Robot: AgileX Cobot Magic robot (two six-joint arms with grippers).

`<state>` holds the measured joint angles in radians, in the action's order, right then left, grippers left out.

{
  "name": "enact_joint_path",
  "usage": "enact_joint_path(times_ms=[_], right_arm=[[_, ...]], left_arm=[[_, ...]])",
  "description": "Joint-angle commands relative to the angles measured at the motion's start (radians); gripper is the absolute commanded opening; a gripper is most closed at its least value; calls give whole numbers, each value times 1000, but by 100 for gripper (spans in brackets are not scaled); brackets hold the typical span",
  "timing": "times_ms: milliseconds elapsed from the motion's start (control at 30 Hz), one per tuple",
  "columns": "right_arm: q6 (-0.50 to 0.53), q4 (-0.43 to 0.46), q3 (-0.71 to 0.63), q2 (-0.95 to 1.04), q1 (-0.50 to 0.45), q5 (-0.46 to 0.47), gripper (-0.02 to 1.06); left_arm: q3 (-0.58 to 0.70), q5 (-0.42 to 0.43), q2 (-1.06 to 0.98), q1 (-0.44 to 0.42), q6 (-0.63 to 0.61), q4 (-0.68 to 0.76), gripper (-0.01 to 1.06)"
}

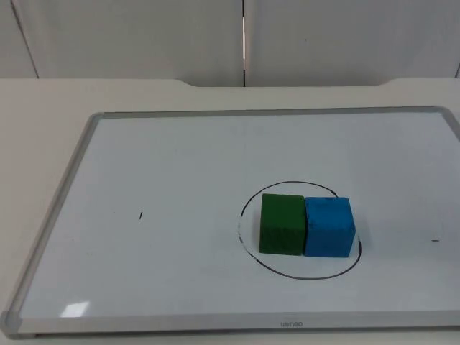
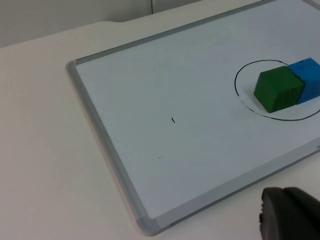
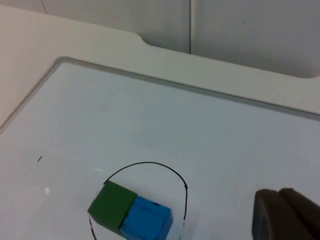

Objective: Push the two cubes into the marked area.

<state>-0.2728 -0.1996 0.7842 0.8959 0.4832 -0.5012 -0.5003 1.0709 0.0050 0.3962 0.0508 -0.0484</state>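
A green cube (image 1: pixel 281 224) and a blue cube (image 1: pixel 329 227) stand side by side, touching, inside a hand-drawn black circle (image 1: pixel 287 182) on a whiteboard. The blue cube's right side reaches close to the circle's line. In the left wrist view the green cube (image 2: pixel 277 89) and the blue cube (image 2: pixel 307 80) lie far from my left gripper's black fingertip (image 2: pixel 290 215), which hangs off the board's near corner. The right wrist view has the cubes (image 3: pixel 127 214) well apart from my right gripper's fingertip (image 3: pixel 285 215), held above the board. Neither gripper touches a cube.
The whiteboard has a raised grey frame (image 1: pixel 72 165) and lies on the white table. A small black mark (image 1: pixel 141 215) sits on its left half. A grey partition wall (image 1: pixel 144 36) closes the far side.
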Motion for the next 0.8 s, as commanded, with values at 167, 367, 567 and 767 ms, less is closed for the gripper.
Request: enact_joint_path(times_ms=[167, 367, 567, 767], right_arm=[[4, 3, -111, -209, 1, -49, 0], [12, 3, -171, -382, 1, -154, 0], [39, 3, -230, -535, 1, -249, 0], [79, 25, -247, -673, 1, -354, 0]], left_arm=[[6, 3, -5, -2, -7, 12, 0], [6, 3, -5, -2, -7, 12, 0], [6, 3, -5, -2, -7, 12, 0], [6, 3, -5, -2, -7, 12, 0]])
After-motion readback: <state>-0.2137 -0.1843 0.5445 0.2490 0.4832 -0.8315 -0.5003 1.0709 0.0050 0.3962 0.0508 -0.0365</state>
